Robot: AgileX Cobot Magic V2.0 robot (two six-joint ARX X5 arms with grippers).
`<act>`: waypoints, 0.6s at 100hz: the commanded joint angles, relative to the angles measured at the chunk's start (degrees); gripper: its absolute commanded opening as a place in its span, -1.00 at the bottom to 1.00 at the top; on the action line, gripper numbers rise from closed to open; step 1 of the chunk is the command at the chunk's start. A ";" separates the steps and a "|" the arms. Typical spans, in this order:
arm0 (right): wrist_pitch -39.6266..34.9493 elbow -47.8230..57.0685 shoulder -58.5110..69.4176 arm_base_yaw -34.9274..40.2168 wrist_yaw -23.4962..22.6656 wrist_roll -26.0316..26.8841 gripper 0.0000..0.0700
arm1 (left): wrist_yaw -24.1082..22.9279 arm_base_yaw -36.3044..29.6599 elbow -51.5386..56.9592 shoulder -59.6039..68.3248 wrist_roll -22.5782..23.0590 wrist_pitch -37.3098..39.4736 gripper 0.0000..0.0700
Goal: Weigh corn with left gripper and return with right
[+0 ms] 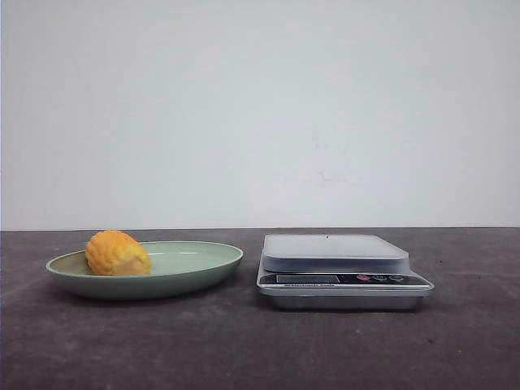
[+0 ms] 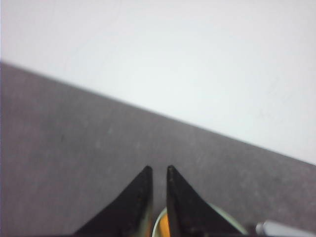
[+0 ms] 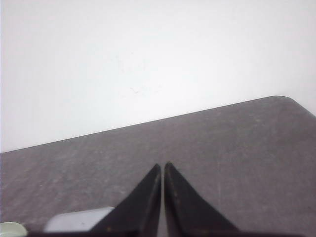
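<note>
The black, taper-fingered left gripper (image 2: 159, 170) is hanging nearly closed and empty above the table, and the black right gripper (image 3: 163, 165) is sitting closed, holding nothing. The stubby yellow-orange corn (image 1: 118, 253) is lying in the shallow pale green plate (image 1: 203, 272), beside the silver kitchen scale (image 1: 344, 270). It is probably light, firm and roll-prone; gripping across its middle looks safest.

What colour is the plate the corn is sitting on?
Pale green. The plate holding the corn shows best in the front view.
</note>
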 commanded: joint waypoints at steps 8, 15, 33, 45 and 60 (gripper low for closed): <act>-1.77 7.45 4.85 0.15 -2.01 -0.26 0.43 | 2.86 -0.09 10.56 8.63 3.30 -0.81 0.22; -2.69 10.38 6.29 0.46 -3.37 -1.51 0.46 | 4.94 -0.11 13.88 11.93 3.41 -1.73 0.47; -8.44 17.59 8.98 1.27 -4.72 -3.52 0.46 | 10.25 -2.05 21.22 22.56 4.63 -6.58 0.32; -12.28 20.79 10.51 1.73 -6.43 -3.52 0.46 | 10.19 -4.96 24.76 31.04 5.64 -8.00 0.32; -14.38 22.16 11.87 1.95 -7.65 -4.15 0.47 | 9.42 -8.28 25.94 41.29 5.46 -7.19 0.32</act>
